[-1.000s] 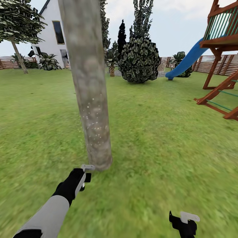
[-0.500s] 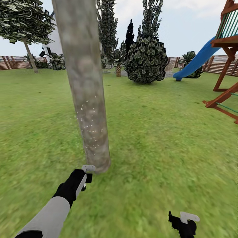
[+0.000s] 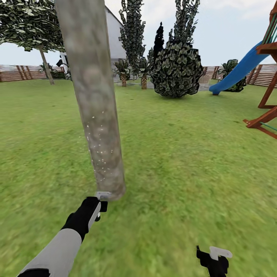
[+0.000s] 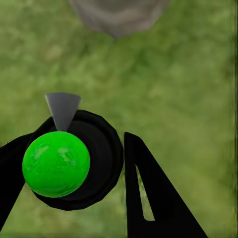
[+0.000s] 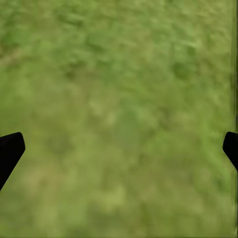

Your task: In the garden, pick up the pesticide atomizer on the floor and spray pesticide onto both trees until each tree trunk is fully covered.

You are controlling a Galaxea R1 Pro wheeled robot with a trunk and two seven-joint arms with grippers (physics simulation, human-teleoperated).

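The left gripper (image 3: 100, 203) is well above the grass (image 3: 184, 161), short of the tree trunk (image 3: 96, 104), and it is closed around the pesticide atomizer (image 3: 102, 196). From the head view the gripper's own pale grey piece peeks out above the black fingers, overlapping the base of the trunk. Seen along the left wrist, the atomizer (image 4: 74, 158) sits between the two dark fingers (image 4: 153, 198), a round black body with a bright green top and a grey wedge pointing towards the trunk's base (image 4: 119, 15), which stands just beyond on the grass.

Small white specks dot the lower part of the trunk, from about mid-height down almost to the ground.

The right gripper (image 3: 215, 259) hangs near the lawn well off to the right, apart from the tree. Along its wrist view the two black fingertips (image 5: 10, 151) stand wide apart with nothing but blurry grass (image 5: 119, 119) between them.

Further back, a second tree (image 3: 32, 27) stands near the brown slat fence (image 3: 19, 72), with a dark round bush (image 3: 177, 69) and a blue slide (image 3: 242, 69) beyond.
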